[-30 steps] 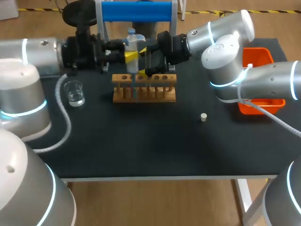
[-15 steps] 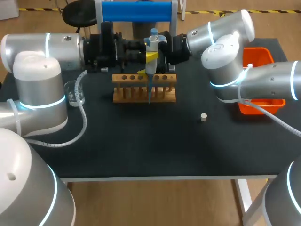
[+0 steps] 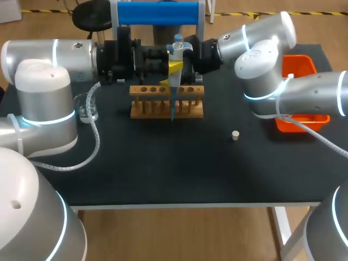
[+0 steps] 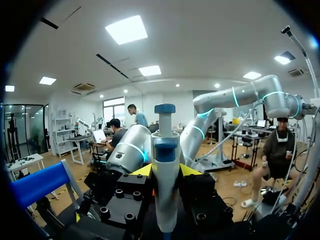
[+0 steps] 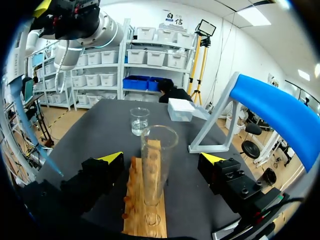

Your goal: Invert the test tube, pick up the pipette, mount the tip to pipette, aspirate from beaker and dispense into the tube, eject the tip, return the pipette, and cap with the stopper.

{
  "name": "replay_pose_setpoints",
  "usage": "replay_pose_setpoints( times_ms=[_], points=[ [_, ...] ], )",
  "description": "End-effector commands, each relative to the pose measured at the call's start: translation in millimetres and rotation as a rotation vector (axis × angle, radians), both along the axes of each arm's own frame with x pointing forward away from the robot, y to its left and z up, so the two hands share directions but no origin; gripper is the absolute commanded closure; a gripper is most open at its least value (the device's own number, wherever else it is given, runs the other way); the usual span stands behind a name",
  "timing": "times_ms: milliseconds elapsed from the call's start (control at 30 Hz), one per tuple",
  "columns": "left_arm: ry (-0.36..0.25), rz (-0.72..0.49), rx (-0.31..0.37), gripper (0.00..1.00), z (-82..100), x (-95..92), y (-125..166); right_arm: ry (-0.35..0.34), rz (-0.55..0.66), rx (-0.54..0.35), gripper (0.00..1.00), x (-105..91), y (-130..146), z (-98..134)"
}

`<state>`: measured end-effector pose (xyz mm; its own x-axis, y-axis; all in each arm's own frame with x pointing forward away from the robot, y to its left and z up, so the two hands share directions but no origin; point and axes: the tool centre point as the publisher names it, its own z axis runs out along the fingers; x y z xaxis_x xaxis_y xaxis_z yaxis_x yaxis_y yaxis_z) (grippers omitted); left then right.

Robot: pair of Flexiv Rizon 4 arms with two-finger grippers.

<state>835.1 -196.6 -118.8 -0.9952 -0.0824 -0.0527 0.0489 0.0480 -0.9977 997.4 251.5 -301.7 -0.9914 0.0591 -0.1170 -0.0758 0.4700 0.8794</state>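
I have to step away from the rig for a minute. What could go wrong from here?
The pipette in the left gripper has its long tip hanging beside the rack, not over the test tube; liquid may miss. The right gripper stands open around the tube without touching it, so a knock could tilt it. Both grippers are close and might collide.
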Motion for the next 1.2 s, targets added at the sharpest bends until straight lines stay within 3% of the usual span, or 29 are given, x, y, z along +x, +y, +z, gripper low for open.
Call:
replay_pose_setpoints(
  times_ms=[33, 367, 600, 900, 1200],
  points=[
    [-0.001, 0.0, -0.002, 1.0, -0.2, 0.3, -0.5, -0.004, 0.001, 0.016, 0.0, -7.7, -18.6, 6.9],
    [-0.001, 0.0, -0.002, 1.0, -0.2, 0.3, -0.5, -0.008, -0.016, 0.045, 0.0, -21.1, -74.7, 24.6],
    [-0.001, 0.0, -0.002, 1.0, -0.2, 0.3, -0.5, 0.008, 0.013, 0.112, 0.0, -52.7, -106.8, 48.4],
    [-0.001, 0.0, -0.002, 1.0, -0.2, 0.3, -0.5, 0.009, 0.064, 0.248, 0.0, -87.5, -122.9, 78.2],
    [-0.001, 0.0, -0.002, 1.0, -0.2, 0.3, -0.5, 0.035, 0.115, 0.335, 0.0, -119.7, -114.4, 96.4]
  ],
)
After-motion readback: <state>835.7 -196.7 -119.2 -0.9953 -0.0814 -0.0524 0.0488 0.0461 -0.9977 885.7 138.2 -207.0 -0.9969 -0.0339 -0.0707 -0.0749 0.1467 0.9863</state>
